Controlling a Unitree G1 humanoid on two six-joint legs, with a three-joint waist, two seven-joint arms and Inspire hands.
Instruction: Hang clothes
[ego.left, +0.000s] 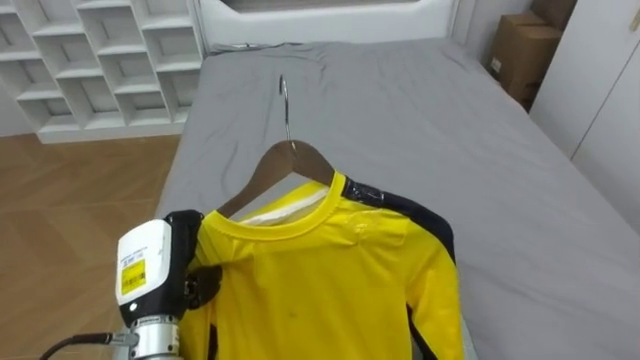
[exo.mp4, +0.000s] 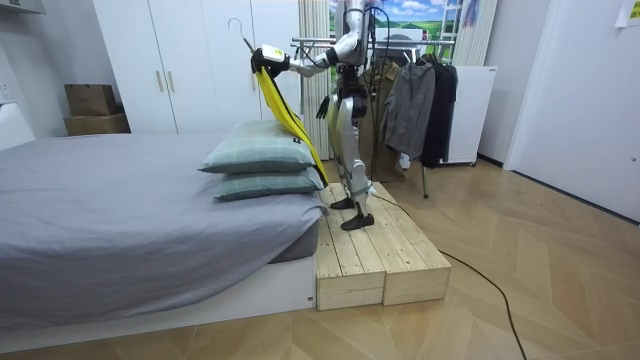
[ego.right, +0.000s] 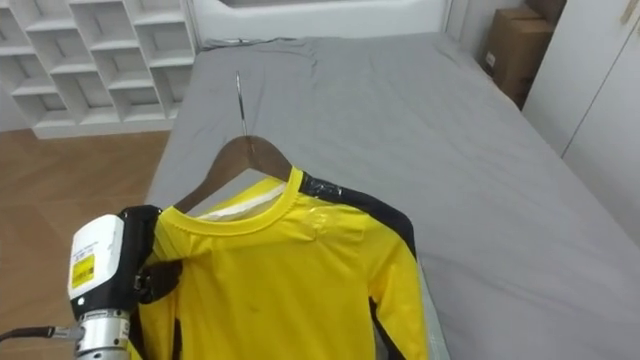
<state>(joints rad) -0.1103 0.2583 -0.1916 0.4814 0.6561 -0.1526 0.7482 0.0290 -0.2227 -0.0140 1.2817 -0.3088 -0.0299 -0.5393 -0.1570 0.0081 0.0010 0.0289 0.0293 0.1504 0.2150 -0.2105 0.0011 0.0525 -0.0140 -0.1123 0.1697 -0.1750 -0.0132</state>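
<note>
- The left hand (ego.left: 190, 270) comes in at the lower left of the eye views. Its dark fingers (ego.left: 207, 282) are curled shut on the left shoulder of the shirt (ego.left: 330, 285), where the cloth lies over the hanger (ego.left: 262, 172).
- The tag on that hand carries a yellow patch with dark print, too small to read.
- The shirt is yellow with a black stripe along its right shoulder and sleeve. No writing shows on its front. A white strip shows inside the collar.
- The hanger is wooden, and its left arm is bare from the neck down to the collar. Its metal hook (ego.left: 285, 100) points up and away over the bed (ego.left: 450, 130).
- In the room view the robot stands on a wooden platform (exo.mp4: 365, 255) at the bed's end. Its left arm holds the shirt high, and the cloth slants down past two pillows (exo.mp4: 262, 165).
- The right hand (exo.mp4: 322, 107) hangs low by the hip, and its state cannot be told.
- Beyond the shirt the grey sheet runs wide and flat to the headboard.
- Left of the bed's edge, a strip of wood floor (ego.left: 80, 190) separates it from the white shelves (ego.left: 100, 60). Boxes (ego.left: 520, 50) stand at its far right corner.
- A rack (exo.mp4: 420, 95) of dark clothes stands just behind the robot.
</note>
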